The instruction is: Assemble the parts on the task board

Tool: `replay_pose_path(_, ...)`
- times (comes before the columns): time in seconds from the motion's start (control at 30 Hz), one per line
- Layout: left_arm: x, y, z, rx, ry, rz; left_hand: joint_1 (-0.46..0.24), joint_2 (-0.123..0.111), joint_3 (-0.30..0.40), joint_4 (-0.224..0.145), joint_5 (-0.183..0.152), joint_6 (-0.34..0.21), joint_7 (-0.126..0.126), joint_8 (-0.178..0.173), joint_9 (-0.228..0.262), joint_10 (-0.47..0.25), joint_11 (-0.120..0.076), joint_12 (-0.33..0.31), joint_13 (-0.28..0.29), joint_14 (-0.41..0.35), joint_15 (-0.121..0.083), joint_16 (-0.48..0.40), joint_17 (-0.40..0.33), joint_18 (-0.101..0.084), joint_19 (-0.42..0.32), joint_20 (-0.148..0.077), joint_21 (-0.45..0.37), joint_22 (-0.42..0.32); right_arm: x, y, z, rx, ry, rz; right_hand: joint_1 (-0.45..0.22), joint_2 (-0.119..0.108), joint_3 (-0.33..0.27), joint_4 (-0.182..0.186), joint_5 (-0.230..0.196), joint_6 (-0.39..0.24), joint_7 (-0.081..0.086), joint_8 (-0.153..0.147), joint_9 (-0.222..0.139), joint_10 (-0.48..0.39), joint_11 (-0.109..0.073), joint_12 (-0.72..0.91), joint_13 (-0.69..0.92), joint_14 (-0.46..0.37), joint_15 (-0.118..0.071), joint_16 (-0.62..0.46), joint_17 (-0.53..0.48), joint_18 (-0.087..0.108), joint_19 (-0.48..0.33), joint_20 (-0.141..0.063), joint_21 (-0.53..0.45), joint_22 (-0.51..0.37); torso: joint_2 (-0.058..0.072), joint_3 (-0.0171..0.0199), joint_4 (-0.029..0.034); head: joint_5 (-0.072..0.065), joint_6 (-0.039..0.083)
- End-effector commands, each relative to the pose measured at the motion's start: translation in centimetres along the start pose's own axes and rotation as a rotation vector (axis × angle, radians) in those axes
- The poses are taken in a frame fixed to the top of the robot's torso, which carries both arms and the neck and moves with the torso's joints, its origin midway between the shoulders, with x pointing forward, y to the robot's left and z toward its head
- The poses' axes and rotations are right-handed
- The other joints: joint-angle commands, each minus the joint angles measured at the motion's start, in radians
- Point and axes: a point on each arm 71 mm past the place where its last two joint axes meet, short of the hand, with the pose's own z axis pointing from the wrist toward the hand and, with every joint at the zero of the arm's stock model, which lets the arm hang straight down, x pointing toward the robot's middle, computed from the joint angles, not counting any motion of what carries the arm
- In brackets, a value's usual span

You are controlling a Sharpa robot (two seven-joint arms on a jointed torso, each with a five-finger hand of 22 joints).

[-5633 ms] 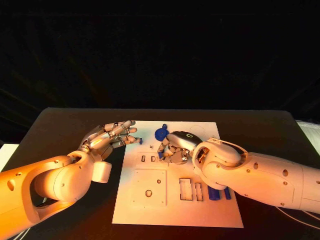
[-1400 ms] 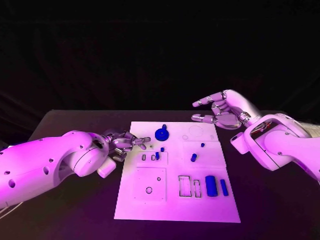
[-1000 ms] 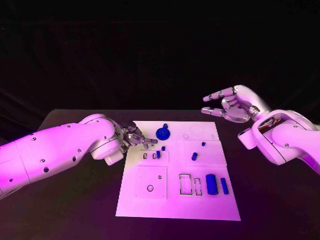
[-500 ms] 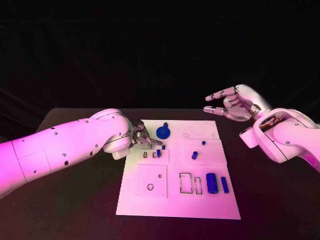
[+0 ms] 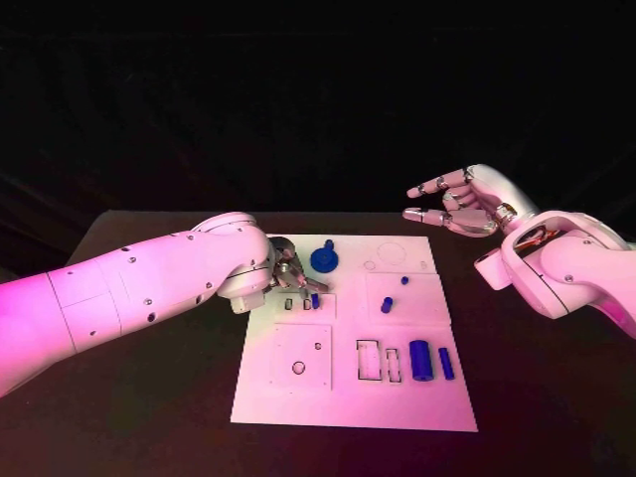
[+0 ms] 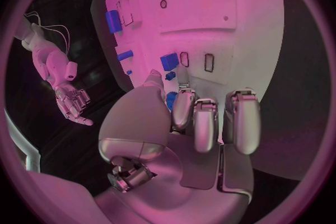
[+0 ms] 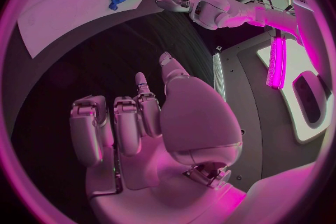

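The white task board (image 5: pixel 333 393) lies in the middle of the black table. My left hand (image 5: pixel 292 278) hovers over its back left part with fingers bent down and thumb forward, and I see nothing in it (image 6: pixel 189 117). Just past its fingertips, a small blue part (image 5: pixel 315 299) stands by two narrow slots (image 6: pixel 209 61). A round blue part (image 5: pixel 323 260) sits right beside the hand. My right hand (image 5: pixel 459 207) is raised beyond the board's back right corner, fingers apart and empty (image 7: pixel 140 123).
Two small blue pegs (image 5: pixel 402 280) (image 5: pixel 386 305) stand right of centre. A blue cylinder (image 5: pixel 420 359) and a blue bar (image 5: pixel 446 363) lie at the front right beside rectangular cut-outs (image 5: pixel 369 360). Bare black table (image 5: pixel 146 417) surrounds the board.
My left hand has moved right, from the board's left edge onto it, up to the small blue part. The right hand has risen from the board and moved out past its back right corner.
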Motion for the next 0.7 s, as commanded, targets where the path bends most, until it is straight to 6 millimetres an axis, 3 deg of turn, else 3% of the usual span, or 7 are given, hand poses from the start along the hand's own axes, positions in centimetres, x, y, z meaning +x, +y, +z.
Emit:
replay_pose_path(0.03, 0.16, -0.14, 0.06, -0.006, 0.025, 0.029, 0.005, 0.005, -0.005, 0.000, -0.004, -0.004, 0.000, 0.005, 0.002, 0.008, -0.002, 0.005, 0.001, 0.102, -0.007, 0.003, 0.263, -0.015, 0.044, -0.009, 0.003, 0.117, 0.15, 0.00, 0.05, 0.002, 0.018, -0.003, 0.001, 0.005, -0.005, 0.001, 0.006, 0.002, 0.000, 0.006, 0.001, 0.031, 0.005, -0.006, 0.171, 0.098, 0.004, -0.003, 0.228, -0.008, 0.091, 0.005, -0.003, 0.239, -0.001, 0.0008, -0.0008, 0.000, -0.003)
replay_pose_path(0.7, 0.56, -0.84, 0.23, 0.000, 0.053, 0.055, 0.050, 0.015, -0.007, -0.006, 0.002, -0.017, 0.000, 0.014, 0.033, 0.007, -0.002, 0.008, 0.005, 0.102, -0.006, 0.003, 0.263, -0.016, 0.046, -0.009, 0.006, 0.123, 0.35, -0.09, 0.30, 0.004, 0.024, -0.002, 0.000, 0.005, -0.007, 0.002, 0.009, 0.001, 0.000, 0.006, 0.001, 0.030, 0.005, -0.008, 0.170, 0.097, 0.004, -0.004, 0.226, -0.007, 0.090, 0.005, -0.005, 0.237, 0.000, 0.0004, 0.0003, -0.003, -0.006)
